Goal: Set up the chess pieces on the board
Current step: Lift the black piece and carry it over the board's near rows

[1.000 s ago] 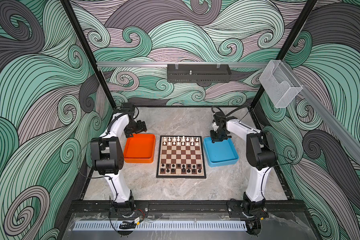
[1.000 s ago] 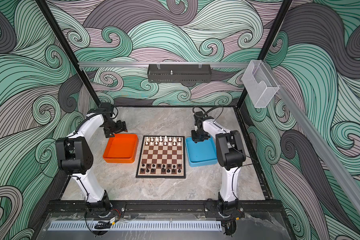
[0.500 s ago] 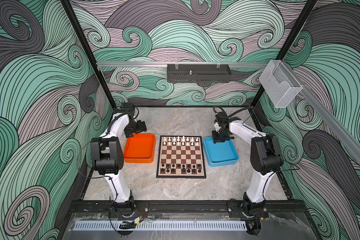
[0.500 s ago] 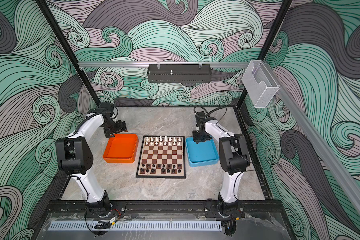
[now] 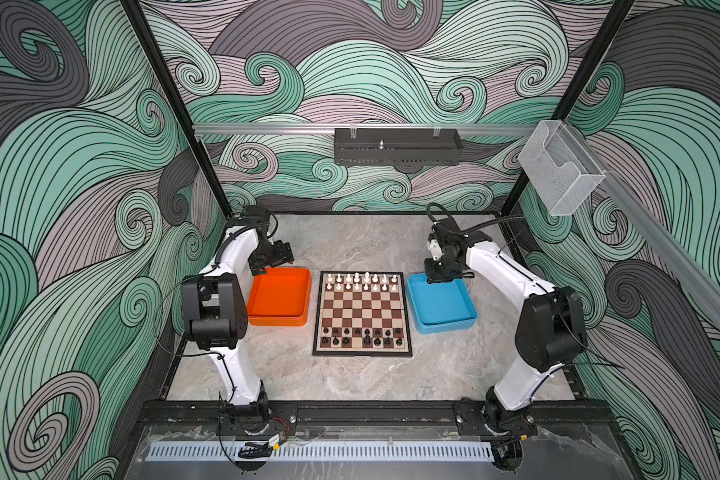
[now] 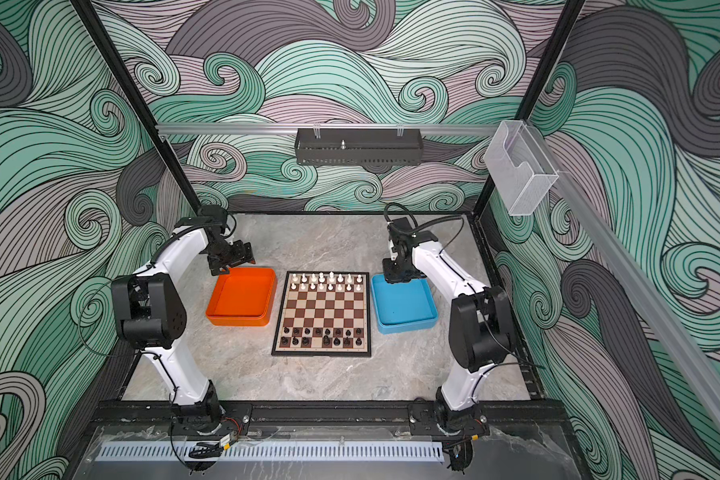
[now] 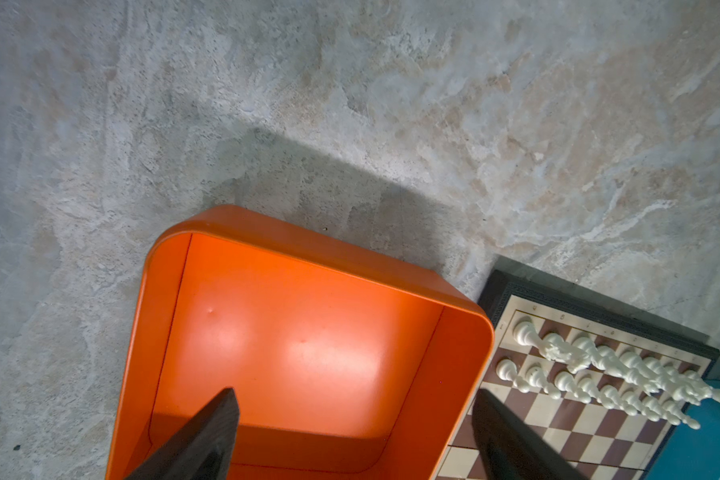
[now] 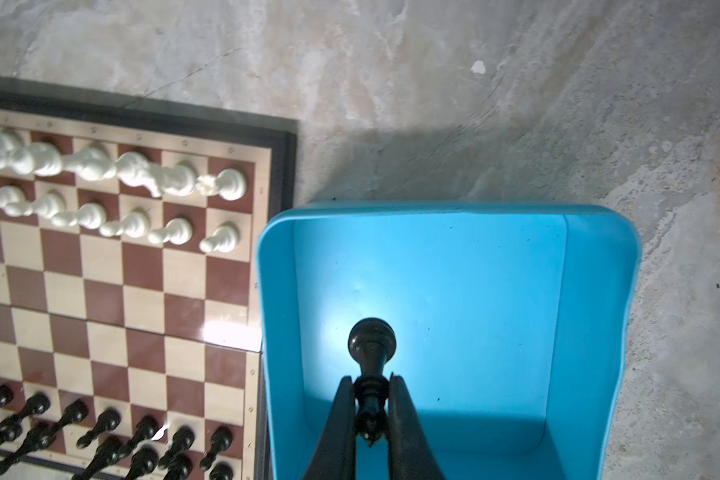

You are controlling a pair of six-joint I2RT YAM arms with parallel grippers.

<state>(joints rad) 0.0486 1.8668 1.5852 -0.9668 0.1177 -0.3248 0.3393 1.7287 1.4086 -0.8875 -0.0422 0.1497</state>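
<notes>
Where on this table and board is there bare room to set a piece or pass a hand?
Free: the middle rows of the board between white pieces and black pieces; the table in front of and behind it; the orange tray, empty. Crowded: its far and near rows, and the blue tray, where the right fingers hold a black piece.

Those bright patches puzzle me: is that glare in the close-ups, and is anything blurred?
Right wrist view: glare spot on the glossy brown-and-cream chessboard, a glow on the blue plastic tray around the black chess piece, white chess pieces soft. Left wrist view: two pale sheens in the orange plastic tray, a shadow on the grey marble table.
</notes>
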